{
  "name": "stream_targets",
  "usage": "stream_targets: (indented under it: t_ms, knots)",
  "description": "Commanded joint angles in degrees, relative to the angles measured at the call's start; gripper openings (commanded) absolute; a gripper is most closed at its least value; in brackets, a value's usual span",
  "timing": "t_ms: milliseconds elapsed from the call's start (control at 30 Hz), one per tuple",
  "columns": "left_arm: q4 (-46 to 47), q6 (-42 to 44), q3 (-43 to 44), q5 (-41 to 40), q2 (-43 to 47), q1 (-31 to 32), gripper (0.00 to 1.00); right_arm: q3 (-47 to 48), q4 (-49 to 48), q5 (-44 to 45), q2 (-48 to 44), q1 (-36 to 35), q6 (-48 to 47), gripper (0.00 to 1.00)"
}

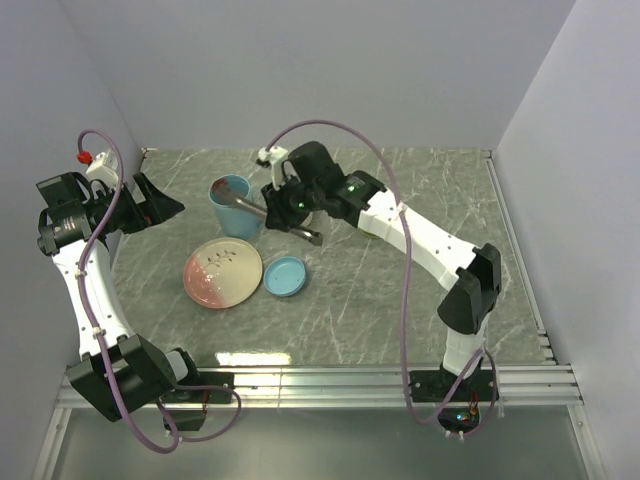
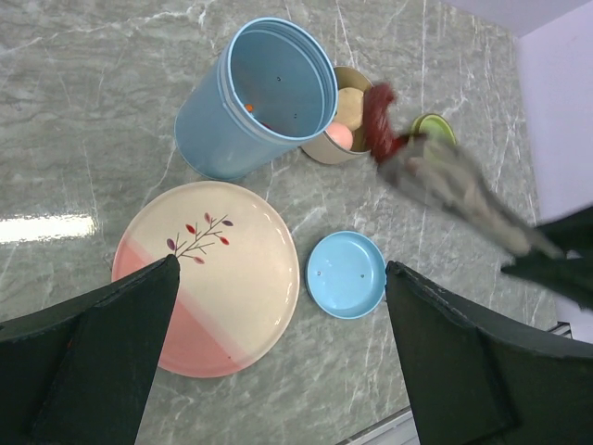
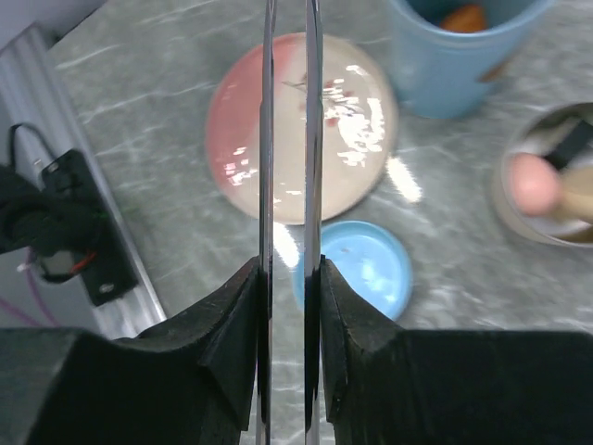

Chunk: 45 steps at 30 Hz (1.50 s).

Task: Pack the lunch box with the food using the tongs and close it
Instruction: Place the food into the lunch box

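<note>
My right gripper [image 3: 289,269] is shut on the silver tongs [image 3: 267,139], one thin arm against each finger. In the left wrist view the tongs [image 2: 463,199] look blurred and carry a dark red piece of food [image 2: 380,107] at their tip, over a small tan bowl [image 2: 318,153]. That bowl holds a beige egg [image 2: 348,102] and a pink piece [image 2: 340,137]. The blue lunch box [image 2: 218,120] stands open with an orange bit [image 2: 248,108] inside. Its blue lid [image 2: 346,274] lies flat on the table. My left gripper [image 2: 281,266] hangs open and empty above the plate and lid.
A pink-and-cream plate [image 2: 208,278] with nothing on it lies next to the lid. A small green round thing [image 2: 434,125] sits to the right of the tan bowl. Walls close in the marble table [image 1: 400,290] at the back and sides. A metal rail [image 1: 350,385] runs along the near edge.
</note>
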State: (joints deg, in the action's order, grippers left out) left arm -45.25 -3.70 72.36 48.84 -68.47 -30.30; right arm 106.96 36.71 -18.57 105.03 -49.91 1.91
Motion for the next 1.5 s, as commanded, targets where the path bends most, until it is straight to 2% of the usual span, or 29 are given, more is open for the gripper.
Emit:
stream_targets:
  t_ms: [0, 167, 500, 900, 1033, 1267, 1467]
  knots:
    - [1.66, 0.01, 2.17, 1.87, 0.44, -0.37, 0.99, 3.16, 0.64, 0.46, -0.36, 3.32, -1.3, 0.28]
    - [1.66, -0.07, 2.26, 1.87, 0.09, -0.28, 0.99, 7.73, 0.91, 0.46, 3.41, 6.05, -1.39, 0.28]
    - [1.92, 0.1, 1.21, 1.61, -0.26, -0.37, 0.99, 15.55, 2.23, -2.61, 12.47, 6.67, 0.28, 0.3]
    - [1.57, 0.98, 0.42, 1.08, 0.35, -0.28, 0.99, 18.37, 2.93, -0.59, 15.03, 6.67, 0.72, 0.53]
    - [1.05, 1.16, 0.85, 1.0, 0.44, -0.37, 0.99, 19.08, 4.16, -0.85, 13.36, 6.67, 1.08, 0.53]
    - [0.17, 2.29, 1.12, 0.38, 3.24, -0.28, 0.99, 16.27, 5.48, 0.99, 2.3, 7.46, -0.59, 0.53]
    - [-2.46, 5.55, 0.94, -0.94, 4.31, -0.28, 0.99, 3.11, 5.39, 4.59, -10.27, 10.7, -5.51, 0.52]
